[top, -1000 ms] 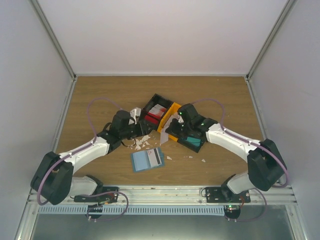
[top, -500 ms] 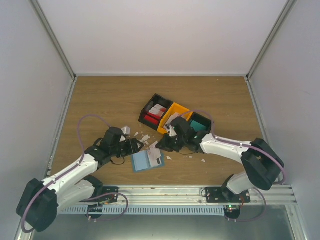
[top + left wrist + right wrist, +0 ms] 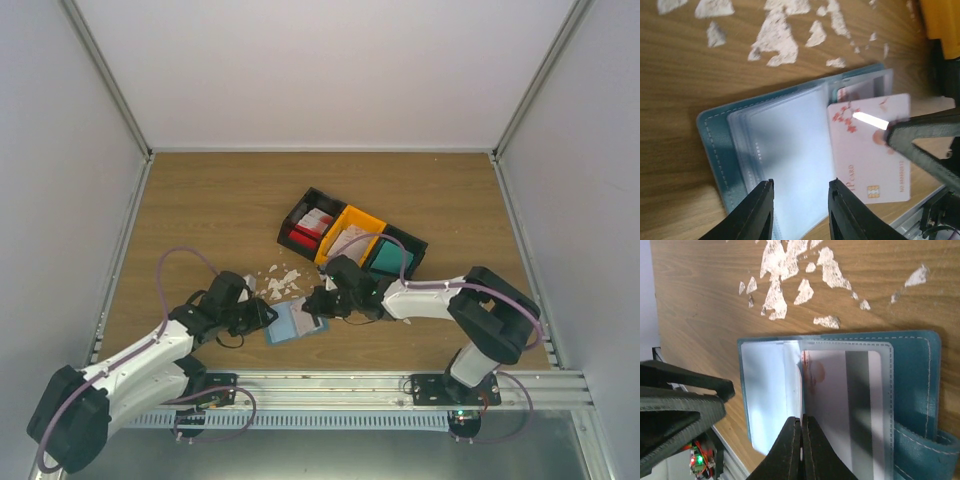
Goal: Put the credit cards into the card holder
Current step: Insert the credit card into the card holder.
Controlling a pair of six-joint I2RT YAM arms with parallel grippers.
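The dusty-blue card holder point(image 3: 286, 326) lies open on the wood near the front edge, its clear pockets facing up point(image 3: 715, 145). My left gripper point(image 3: 264, 315) hovers over its left page, fingers apart with nothing between them point(image 3: 802, 200). My right gripper point(image 3: 317, 302) is shut on a white credit card with red print point(image 3: 867, 150), holding it over the right page by the fold. In the right wrist view that card is edge-on between the shut fingers point(image 3: 801, 435). A credit card with a dark stripe point(image 3: 857, 405) sits inside a clear pocket of the holder point(image 3: 920, 375).
Several white scraps point(image 3: 276, 283) lie on the wood just behind the holder. A row of black and orange bins point(image 3: 350, 232) stands further back, with cards in the left one and a teal block point(image 3: 386, 258) in the right. The metal rail point(image 3: 330, 385) runs close in front.
Both arms have drawn back toward the front edge. The right gripper came from the bins to the holder with a card. The left gripper reached the holder's left page and its jaws narrowed.
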